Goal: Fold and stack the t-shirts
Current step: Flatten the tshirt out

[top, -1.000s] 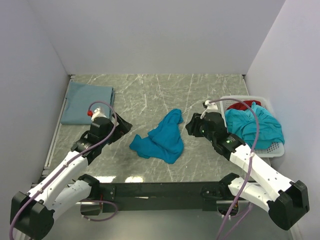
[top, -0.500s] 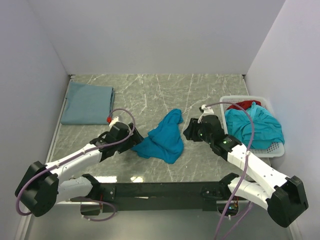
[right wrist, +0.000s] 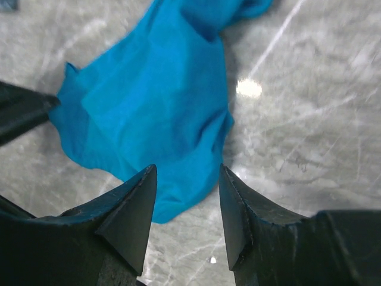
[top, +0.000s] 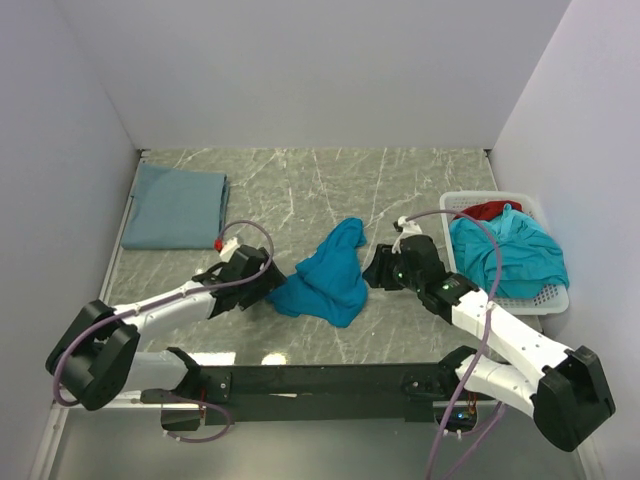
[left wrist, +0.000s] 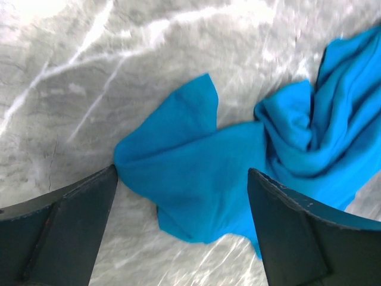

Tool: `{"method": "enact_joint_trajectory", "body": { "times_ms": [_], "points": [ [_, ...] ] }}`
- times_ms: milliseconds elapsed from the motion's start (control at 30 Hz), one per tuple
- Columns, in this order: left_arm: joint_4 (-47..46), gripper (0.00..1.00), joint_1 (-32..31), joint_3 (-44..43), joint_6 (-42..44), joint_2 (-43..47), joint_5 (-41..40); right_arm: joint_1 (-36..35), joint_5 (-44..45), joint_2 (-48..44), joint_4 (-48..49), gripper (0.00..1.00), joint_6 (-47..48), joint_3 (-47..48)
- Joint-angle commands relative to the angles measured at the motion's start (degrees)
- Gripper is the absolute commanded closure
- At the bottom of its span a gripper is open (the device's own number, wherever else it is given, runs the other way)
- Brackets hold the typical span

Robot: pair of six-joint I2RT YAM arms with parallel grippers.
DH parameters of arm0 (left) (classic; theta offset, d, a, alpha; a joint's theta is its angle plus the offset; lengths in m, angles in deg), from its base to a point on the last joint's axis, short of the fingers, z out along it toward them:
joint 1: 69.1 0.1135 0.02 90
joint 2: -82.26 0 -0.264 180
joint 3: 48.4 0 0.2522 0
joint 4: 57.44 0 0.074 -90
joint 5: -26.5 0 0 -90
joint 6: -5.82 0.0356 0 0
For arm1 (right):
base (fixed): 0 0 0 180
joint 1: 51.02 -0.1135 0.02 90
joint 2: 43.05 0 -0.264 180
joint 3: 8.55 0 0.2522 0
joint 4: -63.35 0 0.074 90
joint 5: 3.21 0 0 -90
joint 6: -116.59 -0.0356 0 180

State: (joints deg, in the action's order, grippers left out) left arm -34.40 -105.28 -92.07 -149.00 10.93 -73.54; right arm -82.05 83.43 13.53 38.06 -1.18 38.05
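Top external view: one crumpled teal t-shirt [top: 328, 275] lies about in the middle of the table [top: 300, 190]; both arms reach to it from the near edge.
Left pincer [top: 268, 285]: spread wide and low over the table, at the left end of the crumpled teal t-shirt. In the left wrist view the left corner of the shirt lies between the two fingers [left wrist: 65, 232]; nothing is pinched.
Right pincer [top: 377, 268]: its two sides stand partly apart, just beside the right side of the same shirt. In the right wrist view the shirt's edge shows through the gap; nothing is pinched.
Folded t-shirt [top: 175, 205]: duller grey-blue, flat at the far left corner of the table, well apart from both pincers.
Basket [top: 555, 298]: white, perforated, at the right edge of the table.
Inside the basket: a teal heap [top: 505, 255] of shirt cloth, how many pieces I cannot tell; a red t-shirt [top: 490, 210] shows at its far side.
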Motion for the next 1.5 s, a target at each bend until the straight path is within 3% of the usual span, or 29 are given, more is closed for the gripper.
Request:
{"method": "enact_joint_trajectory", "body": {
  "times_ms": [0, 133, 167, 200, 233, 400, 667, 733, 800, 833, 1000, 1133, 1233, 1333, 1467],
  "points": [
    [2.76, 0.06, -0.2, -0.59, -3.91, -3.11, -4.63, -0.88, -1.74, 0.99, 2.47, 0.47, -1.58, -2.34],
    [2.85, 0.21, -0.2, -3.48, -3.65, -7.67, -3.59, -1.93, 0.27, 2.83, 2.92, 0.47, -3.25, -3.48],
    [2.42, 0.34, -0.2, -3.92, -3.22, -8.55, -2.36, -1.93, 0.8, 3.45, 3.0, 0.47, -3.69, -3.75],
    [1.45, 0.55, -0.2, -4.27, -2.34, -9.95, -1.39, -2.19, 1.68, 3.89, 3.27, 0.47, -4.57, -4.18],
    [1.01, 0.99, -0.2, -4.37, -1.64, -10.49, -0.43, -2.2, 1.77, 4.41, 3.88, 0.47, -5.01, -4.36],
    [-2.06, 1.0, -0.2, -2.35, -1.63, -9.54, 1.52, -2.55, 3.18, 8.89, 6.42, 0.48, -7.21, -3.75],
    [1.88, 0.99, -0.2, 0.55, -2.68, 1.88, -4.99, -2.99, 1.33, 17.6, 9.59, 0.53, -7.91, -0.59],
    [0.31, 0.99, -0.2, 1.08, -1.2, 3.65, -4.2, -3.25, 0.81, 18.83, 10.29, 0.66, -8.35, -0.15],
    [0.39, 0.99, -0.2, 0.82, -0.84, 5.58, -4.2, -3.34, 0.46, 18.92, 10.39, 0.93, -8.35, 0.38],
    [0.56, 0.99, -0.2, 0.47, -0.49, 6.11, -4.54, -3.6, 0.45, 17.96, 10.47, 1.0, -8.27, 0.47],
    [3.02, 0.99, -0.2, -2.52, 1.26, 11.99, -6.74, -3.87, 1.5, 9.98, 9.95, 1.0, -7.04, 1.0],
    [4.25, 0.99, -0.2, -6.38, 4.34, 19.02, -9.72, -3.87, 8.35, -3.01, 7.05, 1.0, -6.25, 3.1],
    [6.54, 0.99, -0.12, -14.26, 7.67, 22.37, -12.89, -3.78, 11.78, -9.53, 5.73, 1.0, -4.32, 7.66],
    [8.12, 0.99, -0.2, -20.43, 13.72, 22.55, -12.9, -3.87, 13.37, -11.92, 2.58, 1.0, -1.07, 15.21],
    [14.35, 0.99, -0.2, -34.12, 15.16, 20.53, -16.58, -3.87, 13.55, -12.37, -1.73, 1.0, 3.15, 27.77]
  ]
}}
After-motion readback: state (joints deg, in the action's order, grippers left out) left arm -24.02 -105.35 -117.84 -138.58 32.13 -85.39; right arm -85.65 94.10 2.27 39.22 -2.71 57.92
